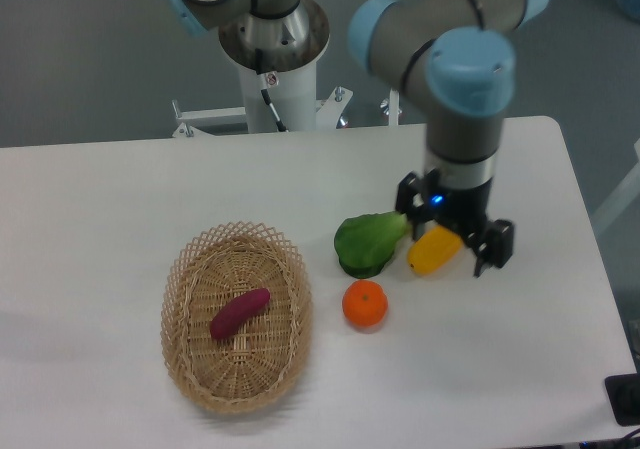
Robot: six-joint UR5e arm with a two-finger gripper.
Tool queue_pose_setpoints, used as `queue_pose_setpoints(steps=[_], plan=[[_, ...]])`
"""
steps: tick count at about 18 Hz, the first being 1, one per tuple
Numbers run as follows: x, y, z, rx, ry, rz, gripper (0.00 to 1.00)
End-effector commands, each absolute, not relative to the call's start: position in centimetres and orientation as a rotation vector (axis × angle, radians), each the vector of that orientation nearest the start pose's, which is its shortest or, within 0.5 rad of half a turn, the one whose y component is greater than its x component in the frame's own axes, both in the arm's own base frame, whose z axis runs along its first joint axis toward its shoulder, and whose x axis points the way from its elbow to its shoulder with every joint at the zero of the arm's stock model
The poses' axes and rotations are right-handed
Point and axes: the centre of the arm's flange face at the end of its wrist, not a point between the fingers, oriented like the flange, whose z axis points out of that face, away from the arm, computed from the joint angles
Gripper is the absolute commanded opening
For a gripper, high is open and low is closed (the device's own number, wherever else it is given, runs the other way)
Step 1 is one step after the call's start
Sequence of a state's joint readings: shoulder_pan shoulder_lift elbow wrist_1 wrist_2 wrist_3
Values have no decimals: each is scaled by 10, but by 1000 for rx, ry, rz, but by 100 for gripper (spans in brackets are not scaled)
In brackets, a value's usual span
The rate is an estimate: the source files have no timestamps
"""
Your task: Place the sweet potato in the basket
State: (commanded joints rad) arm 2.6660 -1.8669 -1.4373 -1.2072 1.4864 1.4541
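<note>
Sweet potato point(240, 313) lies inside the basket point(182, 269) toward the table's front edge; the gripper point(455, 246), open and empty by the yellow vegetable point(433, 252), should withdraw upward without nudging produce.

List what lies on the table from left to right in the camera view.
basket with the sweet potato lying inside it → orange → green vegetable → yellow vegetable, under the gripper.

Arm bent downward, wrist vertical, fingers point(492, 249) spread apart.
</note>
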Motion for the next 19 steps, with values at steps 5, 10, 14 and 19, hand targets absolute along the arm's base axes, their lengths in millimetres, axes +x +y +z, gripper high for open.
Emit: queue_pose_setpoints(steps=[5, 10, 14, 19], plan=[[-498, 409, 428, -2943, 551, 257, 100], [-499, 410, 432, -2935, 551, 268, 100], [-498, 410, 433, -2934, 551, 272, 100], [-496, 410, 438, -2929, 551, 284, 100]])
